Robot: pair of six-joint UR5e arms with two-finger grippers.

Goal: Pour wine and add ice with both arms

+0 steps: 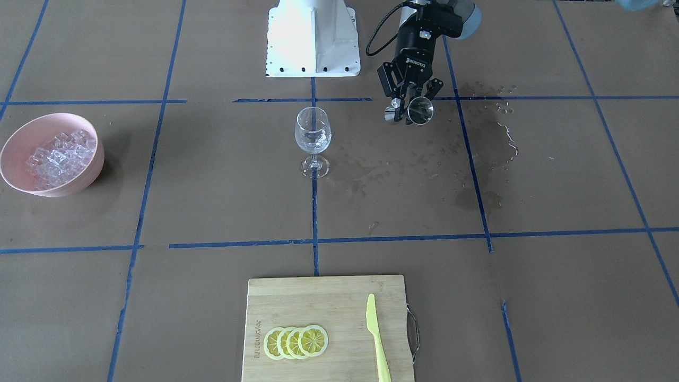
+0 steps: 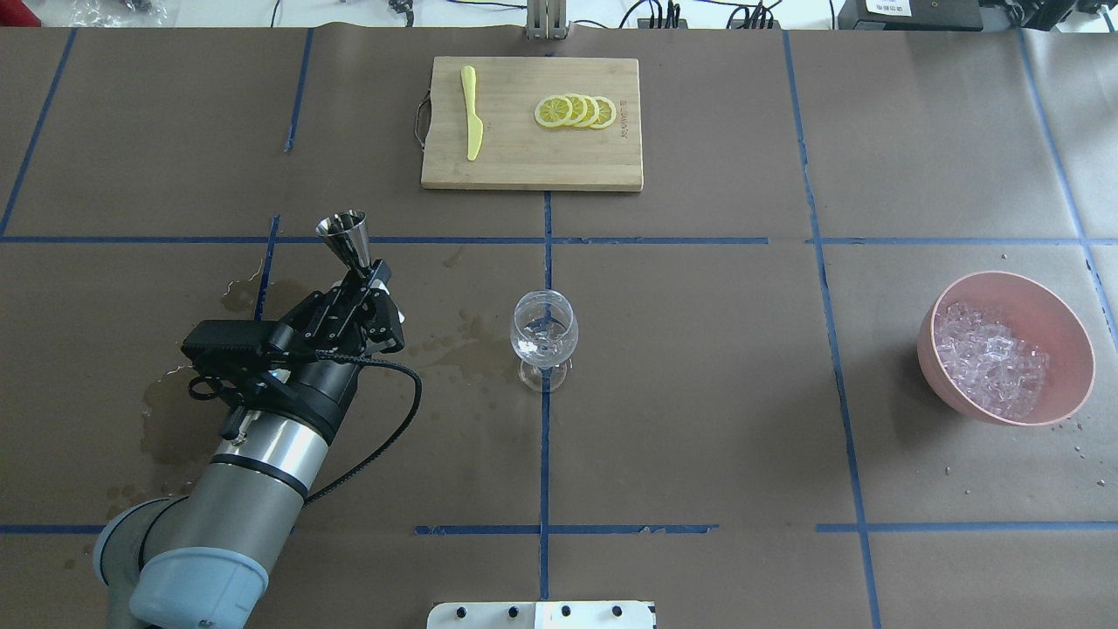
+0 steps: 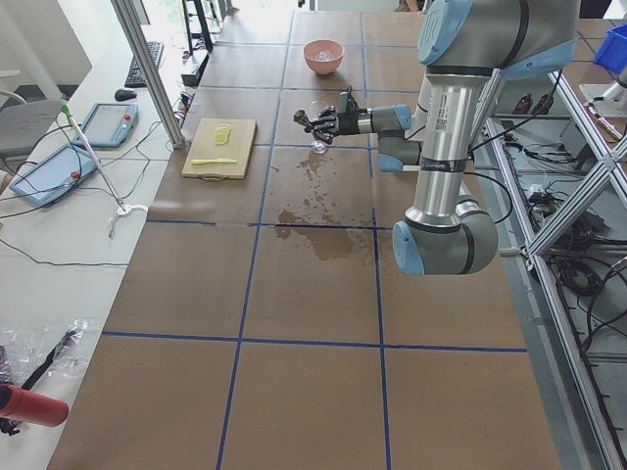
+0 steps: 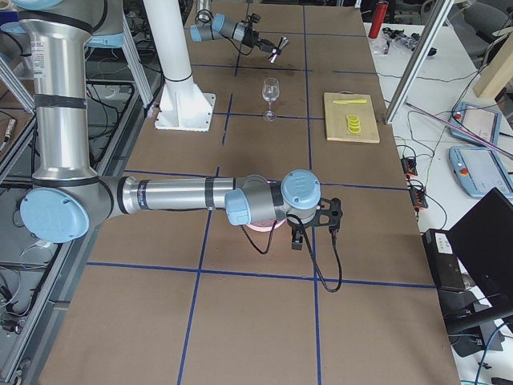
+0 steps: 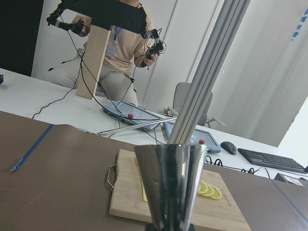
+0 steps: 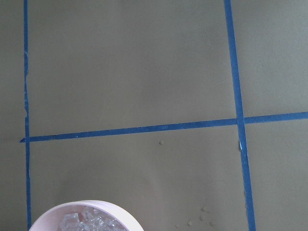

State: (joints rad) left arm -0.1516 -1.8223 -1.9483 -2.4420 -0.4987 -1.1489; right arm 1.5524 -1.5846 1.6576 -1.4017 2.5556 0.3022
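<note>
While the left gripper (image 2: pixel 365 275) clenched the jigger (image 2: pixel 345 231) at its waist, I judged the ice (image 2: pixel 991 358) slippery; the right gripper held nothing.

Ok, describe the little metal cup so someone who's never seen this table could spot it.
Find the brown table crossed by blue tape, then the left arm over the wet patch beside the wine glass. The metal cup sits in that arm's black fingers, off the table: shiny, silver, cone-shaped, unlike the clear glass and pink bowl.
</note>
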